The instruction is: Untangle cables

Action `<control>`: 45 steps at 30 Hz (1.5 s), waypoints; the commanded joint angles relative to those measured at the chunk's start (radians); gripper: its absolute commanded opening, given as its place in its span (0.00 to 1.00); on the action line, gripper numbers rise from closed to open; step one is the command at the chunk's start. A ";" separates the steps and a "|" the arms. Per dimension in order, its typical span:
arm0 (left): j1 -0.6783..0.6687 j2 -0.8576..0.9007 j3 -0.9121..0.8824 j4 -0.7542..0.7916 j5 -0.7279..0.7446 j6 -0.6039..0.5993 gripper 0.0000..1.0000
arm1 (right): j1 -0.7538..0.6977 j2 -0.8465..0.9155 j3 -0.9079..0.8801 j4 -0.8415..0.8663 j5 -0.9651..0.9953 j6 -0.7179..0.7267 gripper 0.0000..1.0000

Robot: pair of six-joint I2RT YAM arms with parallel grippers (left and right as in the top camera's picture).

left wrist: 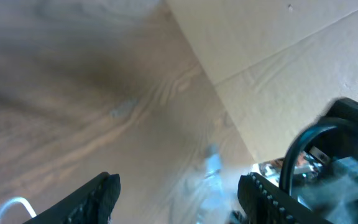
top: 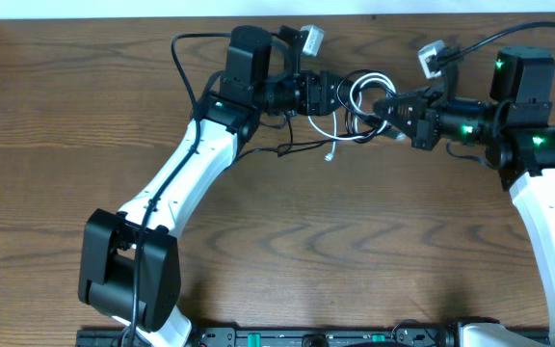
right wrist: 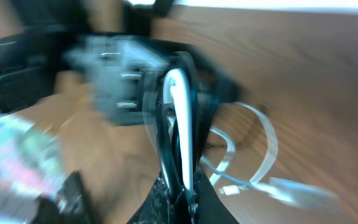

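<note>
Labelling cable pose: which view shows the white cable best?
Overhead: the white cable shows most of its coil, sharp. Right wrist: close, motion-blurred, a strand between the shut fingers. Left wrist: only a loop at the bottom-left edge.

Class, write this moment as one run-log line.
left hand: open, empty | right hand: shut on white cable | black cable: not yet separated

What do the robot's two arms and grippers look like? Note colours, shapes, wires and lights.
Both the left arm and right arm have smooth white shells with black blocky joints. Thick black wires run along them. Small green lights glow near the wrists. The left gripper and right gripper are black, each with two fingers.
</note>
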 commanded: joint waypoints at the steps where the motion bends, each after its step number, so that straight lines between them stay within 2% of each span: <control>1: 0.024 0.005 0.002 -0.060 0.054 0.037 0.66 | 0.002 -0.003 0.005 -0.039 0.297 0.121 0.01; 4: 0.048 0.005 0.002 -0.113 0.036 0.052 0.66 | 0.002 0.001 0.002 -0.058 0.362 0.124 0.01; 12: 0.013 0.005 0.002 -0.134 0.026 0.082 0.66 | 0.053 0.100 0.001 -0.048 0.320 0.150 0.01; 20: -0.033 0.006 0.002 -0.270 -0.254 0.111 0.66 | 0.074 0.134 0.001 0.092 -0.087 0.047 0.01; 27: -0.058 0.006 0.002 -0.249 -0.402 0.094 0.65 | 0.099 0.134 0.001 0.113 -0.207 0.048 0.01; 28: -0.061 0.006 0.002 -0.249 -0.433 0.092 0.60 | 0.100 0.134 0.001 0.111 -0.208 0.048 0.01; 29: -0.062 0.006 0.002 -0.249 -0.464 0.092 0.49 | 0.100 0.134 0.001 0.108 -0.200 0.048 0.01; 30: -0.063 0.006 0.002 -0.249 -0.483 0.092 0.31 | 0.099 0.135 0.001 0.106 -0.184 0.048 0.01; 32: -0.062 0.006 0.002 -0.250 -0.504 0.092 0.08 | 0.099 0.135 0.001 0.087 -0.106 0.061 0.01; 37: -0.058 0.006 0.002 -0.262 -0.503 0.092 0.08 | 0.068 0.137 0.001 -0.018 0.300 0.269 0.01; 40: -0.058 0.005 0.002 -0.286 -0.491 0.092 0.07 | 0.045 0.144 0.001 -0.087 0.565 0.336 0.02; 42: -0.058 0.004 0.002 -0.296 -0.460 0.092 0.07 | 0.041 0.155 0.000 -0.113 0.657 0.353 0.04; 44: -0.057 0.000 0.002 -0.302 -0.410 0.092 0.07 | 0.041 0.173 0.000 -0.134 0.731 0.353 0.13; 45: -0.058 -0.004 0.002 -0.306 -0.393 0.092 0.07 | 0.041 0.185 0.000 -0.141 0.755 0.353 0.23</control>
